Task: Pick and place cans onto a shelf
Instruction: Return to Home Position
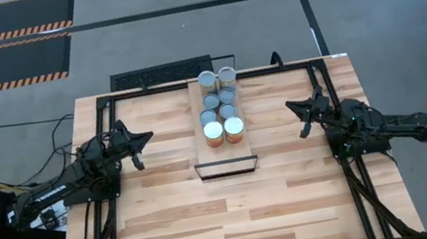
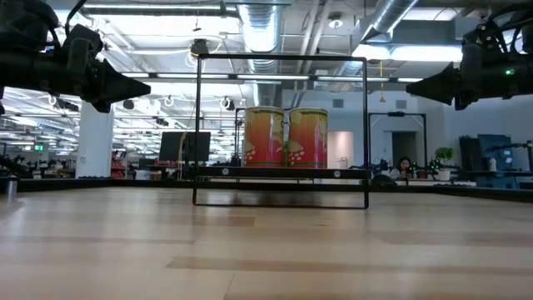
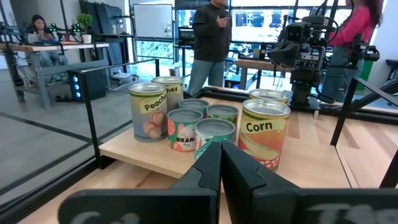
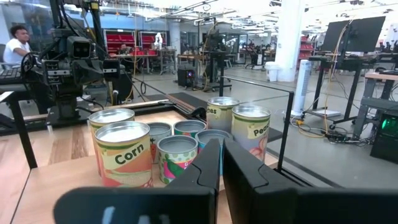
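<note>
Two dark two-finger claws sit nearest: the left gripper [image 1: 145, 137] left of centre, the right gripper [image 1: 290, 107] right of centre, both clenched on nothing. Between them, eight small silver-topped metal cans [image 1: 221, 105] stand on the narrow light-wood shelf [image 1: 224, 154], upper centre. Stocking looks finished; both arms are already drawn back, clear of the shelf, and still.

Seen past the right gripper [image 4: 221, 144]: dark fingers set nearly together, seemingly closed. Just ahead, clustered on a light wooden shelf [image 4: 62, 180]: tall silver-topped metal can labelled Corn [image 4: 124, 155] nearest, off to one side; small round metal cans [image 4: 177, 155] straight in front; two tall pale-labelled metal cans [image 4: 250, 127] just beyond. Far beyond, the other dark robot arm [image 4: 74, 53] and a seated person [image 4: 15, 40].
</note>
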You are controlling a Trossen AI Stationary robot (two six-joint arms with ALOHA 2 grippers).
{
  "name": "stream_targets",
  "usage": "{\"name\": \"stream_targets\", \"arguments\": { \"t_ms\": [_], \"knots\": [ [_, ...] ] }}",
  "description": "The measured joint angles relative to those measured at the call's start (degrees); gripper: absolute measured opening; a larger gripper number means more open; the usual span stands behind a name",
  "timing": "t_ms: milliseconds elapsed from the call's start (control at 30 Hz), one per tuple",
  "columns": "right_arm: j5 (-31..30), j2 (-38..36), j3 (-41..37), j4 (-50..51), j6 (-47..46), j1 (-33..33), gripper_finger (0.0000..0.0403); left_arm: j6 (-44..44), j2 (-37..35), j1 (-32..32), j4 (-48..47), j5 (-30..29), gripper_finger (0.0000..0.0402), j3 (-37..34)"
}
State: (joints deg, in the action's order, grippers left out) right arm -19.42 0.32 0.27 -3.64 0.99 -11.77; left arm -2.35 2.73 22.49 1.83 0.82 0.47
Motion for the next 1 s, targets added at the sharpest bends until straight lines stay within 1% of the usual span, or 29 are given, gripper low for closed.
{"name": "stream_targets", "arguments": {
  "t_ms": [1000],
  "knots": [
    [0.0, 0.0, 0.0, 0.0, 0.0, 0.0, 0.0042, -0.3, 0.0, 0.0, 0.0, 0.0, 0.0000, 0.0]
  ]
}}
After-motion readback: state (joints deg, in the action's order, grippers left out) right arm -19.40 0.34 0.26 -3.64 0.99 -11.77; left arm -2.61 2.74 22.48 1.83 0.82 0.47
